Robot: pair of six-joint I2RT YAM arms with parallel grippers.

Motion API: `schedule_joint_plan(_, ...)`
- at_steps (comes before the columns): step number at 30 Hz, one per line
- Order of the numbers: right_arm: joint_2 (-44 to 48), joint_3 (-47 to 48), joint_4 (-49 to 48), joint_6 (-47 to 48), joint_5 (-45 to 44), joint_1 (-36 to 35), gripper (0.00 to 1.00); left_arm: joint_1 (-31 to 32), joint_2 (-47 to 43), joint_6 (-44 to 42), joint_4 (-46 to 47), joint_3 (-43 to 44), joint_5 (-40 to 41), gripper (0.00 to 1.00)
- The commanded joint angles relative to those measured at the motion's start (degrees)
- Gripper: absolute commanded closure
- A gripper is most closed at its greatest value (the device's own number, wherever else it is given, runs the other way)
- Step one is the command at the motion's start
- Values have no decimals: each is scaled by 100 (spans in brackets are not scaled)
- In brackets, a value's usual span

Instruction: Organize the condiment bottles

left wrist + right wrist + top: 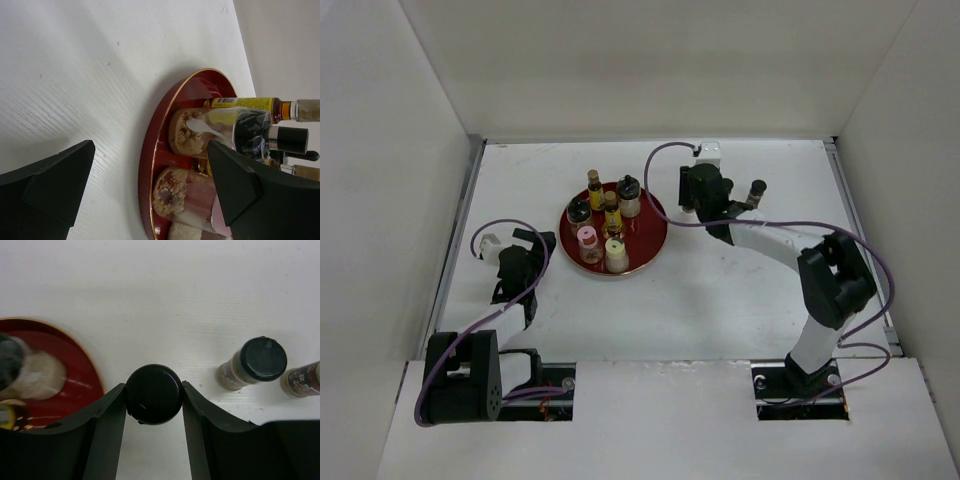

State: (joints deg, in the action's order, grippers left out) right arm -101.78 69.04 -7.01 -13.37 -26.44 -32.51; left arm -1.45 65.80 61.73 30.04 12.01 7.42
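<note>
Glass and likely slick, the black-capped bottle (153, 394) is pinched at its cap by your right tool (152, 390), just beside the red tray (75, 375) on the white surface (175, 290). It should be light but breakable, so the cap is the place to hold, gently. Your left tool (150, 150) gapes empty by the tray's rim.

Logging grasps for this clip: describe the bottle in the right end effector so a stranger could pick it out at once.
Find the round red tray; just beyond its right rim, over the white table, is a black-capped bottle. Unlike the two loose bottles farther right, it is pinched by the right end effector.
</note>
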Motion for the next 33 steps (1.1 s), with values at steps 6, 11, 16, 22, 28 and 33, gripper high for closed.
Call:
schedule_joint_plan(6,352,224,-433,-263,164,-918,63,18,-94,-39,257,47,128,0)
schedule_joint_plan(11,-105,566,-504,-386,271,-1331,63,0,-269,-56,221,12,137,0)
schedule_joint_plan(16,-492,857,-556,-447,279,-1543,61,-9,-217,-39,221,29,67,0)
schedule_joint_plan(22,-861,945,-556,-474,200,-1684,61,-17,-155,-21,248,29,14,0)
schedule_joint_plan(28,-1011,805,-574,-491,121,-1745,58,-17,-155,-12,256,29,5,0)
schedule_joint_plan(33,-915,699,-583,-518,130,-1780,39,-17,-234,-30,221,29,67,0)
